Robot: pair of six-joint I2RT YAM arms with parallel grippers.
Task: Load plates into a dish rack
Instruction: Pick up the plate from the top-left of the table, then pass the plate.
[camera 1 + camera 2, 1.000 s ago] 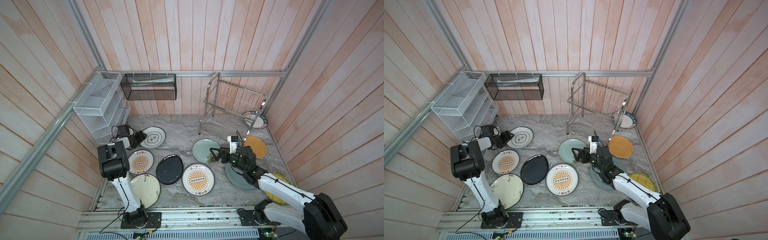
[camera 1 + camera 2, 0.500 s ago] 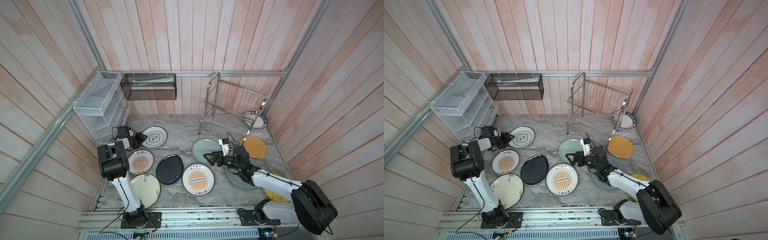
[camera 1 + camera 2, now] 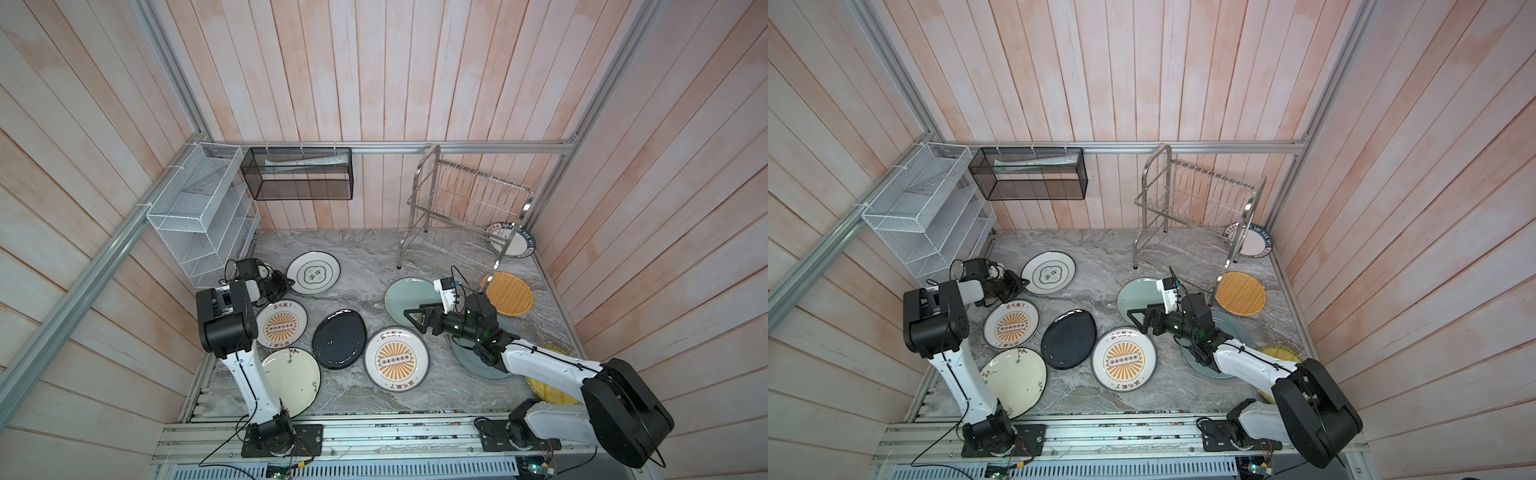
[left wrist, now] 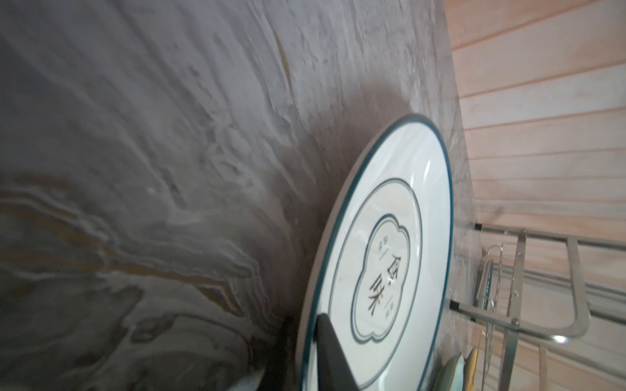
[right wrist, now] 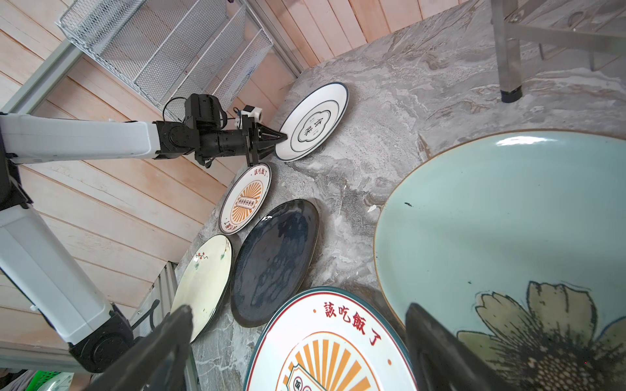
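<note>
plates (image 3: pixel 338 344) lie on marbled tabletop (image 3: pixel 365 257) between plank walls (image 3: pixel 374 75).

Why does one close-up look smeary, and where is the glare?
Left wrist view: the marble tabletop is smeared, the white plate sharper. Right wrist view: the right end effector looms soft and close; glare streaks the pale green plate. In both top views the wall planks fan outward and the black plate glints.

The dish rack (image 3: pixel 457 214) stands at one o'clock on the surface (image 3: pixel 365 257); plates (image 3: pixel 338 345) lie spread from nine to four o'clock.
</note>
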